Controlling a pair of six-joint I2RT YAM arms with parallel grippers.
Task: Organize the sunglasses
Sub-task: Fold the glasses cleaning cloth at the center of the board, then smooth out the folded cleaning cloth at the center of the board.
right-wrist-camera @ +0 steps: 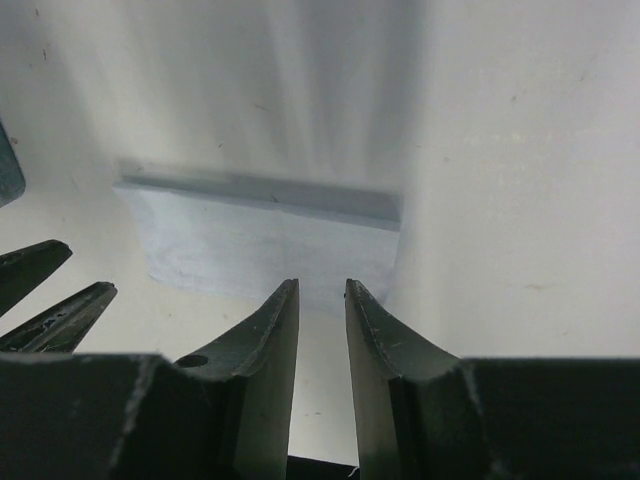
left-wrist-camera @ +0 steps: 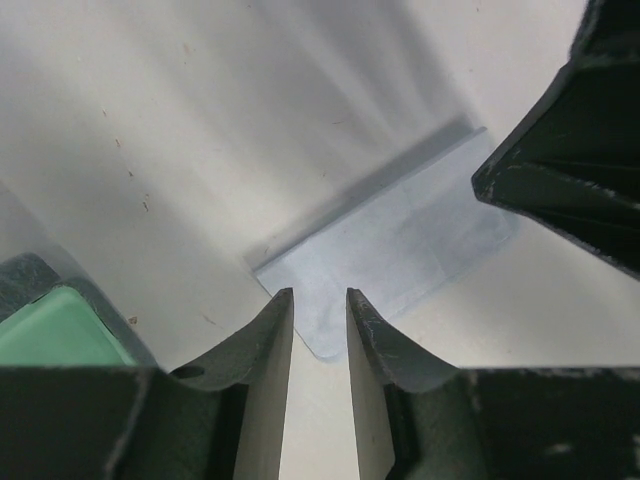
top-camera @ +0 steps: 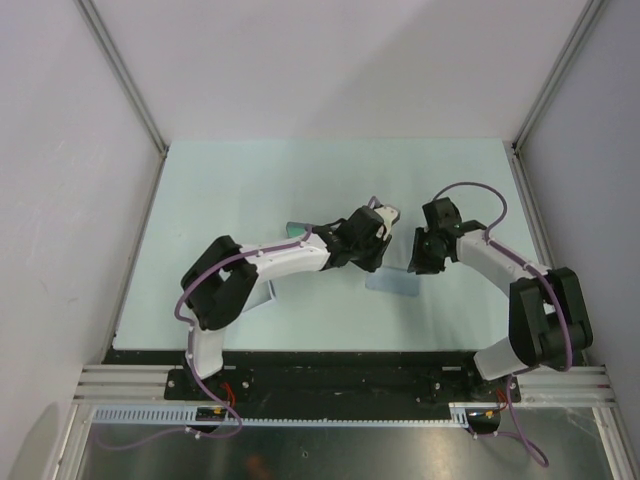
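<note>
Pale green tabletop (top-camera: 250, 190), bounded by white walls (top-camera: 60, 150) on three sides.

Item: grey-blue cloth (right-wrist-camera: 260, 240), laid flat near the table's middle. A darker band is seen along one edge.

Item: left gripper (left-wrist-camera: 320, 312), pointed down at one corner of the cloth. Its fingers are seen parted by a narrow gap, with nothing between them.

Item: right gripper (right-wrist-camera: 322, 300), pointed down at one edge of the cloth. Its fingers are likewise parted by a narrow gap, and nothing is gripped. The two grippers are placed close together, facing one another across the cloth.

Item: green and grey object (top-camera: 386, 212), partly hidden behind the left wrist. Its kind cannot be told.

Item: sunglasses, not made out in any view. Their place cannot be told.
</note>
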